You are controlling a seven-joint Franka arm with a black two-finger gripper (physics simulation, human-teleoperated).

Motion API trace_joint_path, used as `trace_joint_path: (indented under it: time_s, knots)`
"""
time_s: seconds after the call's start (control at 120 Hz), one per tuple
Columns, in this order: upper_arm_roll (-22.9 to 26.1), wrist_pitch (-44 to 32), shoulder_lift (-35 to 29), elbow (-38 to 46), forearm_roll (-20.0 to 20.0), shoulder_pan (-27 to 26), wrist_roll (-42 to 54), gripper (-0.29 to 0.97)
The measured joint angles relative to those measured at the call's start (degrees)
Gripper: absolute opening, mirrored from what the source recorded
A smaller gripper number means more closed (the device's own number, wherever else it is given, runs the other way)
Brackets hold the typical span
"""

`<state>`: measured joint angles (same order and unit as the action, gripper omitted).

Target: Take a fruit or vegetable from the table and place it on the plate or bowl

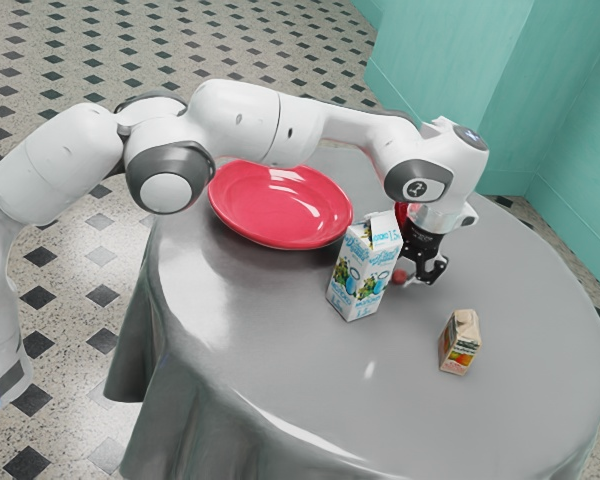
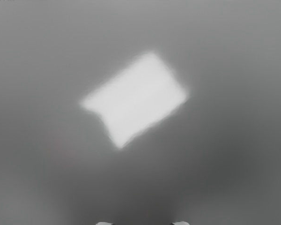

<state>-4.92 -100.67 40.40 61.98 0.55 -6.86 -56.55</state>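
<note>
Hovering low over the grey worktop [image 1: 280,390], right of centre in the exterior view, the tool [image 1: 426,277] has its two black fingers spread apart with bare cloth showing between them. It has hold of nothing. A small red fruit [image 1: 404,275], too small for me to name, lies on the worktop just beside the finger nearer the milk carton [image 1: 361,272], outside the gap rather than in it. A red patch [image 1: 400,213] shows behind the tool's body, above the carton's top, and I cannot tell what it is. The red plate [image 1: 280,205] sits up and left of the carton, partly under the arm, with nothing on it. A small juice carton [image 1: 460,342] stands well apart toward the lower right. In the wrist view the worktop lies under the hand, with a pale rectangular glare [image 2: 136,98] on it.

I judge the task barely begun: nothing is gripped or lifted, and nothing is on the plate. I have yet to centre the tool on the fruit, close, lift, carry across to the plate and release. The milk carton stands close enough that I could knock it.
</note>
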Motion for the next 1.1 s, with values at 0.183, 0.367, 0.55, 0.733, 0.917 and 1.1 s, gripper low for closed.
trace_joint_path:
  time_s: [0.183,0.367,0.55,0.733,0.917,1.1]
  knots:
    - [0.00,0.36,-0.15,-0.12,-0.07,0.00,0.02,0.11]
    - [0.03,1.32,-0.32,-0.90,-0.09,0.00,0.04,0.10]
    - [0.06,3.70,-0.51,-4.60,-0.14,0.00,0.05,0.11]
    - [-0.10,7.56,-1.09,-9.14,-0.08,0.00,-0.04,0.10]
    - [-0.24,12.41,-2.00,-13.34,0.08,0.10,-0.49,0.10]
    - [-0.37,15.88,-3.35,-15.37,0.20,0.34,-0.85,0.11]
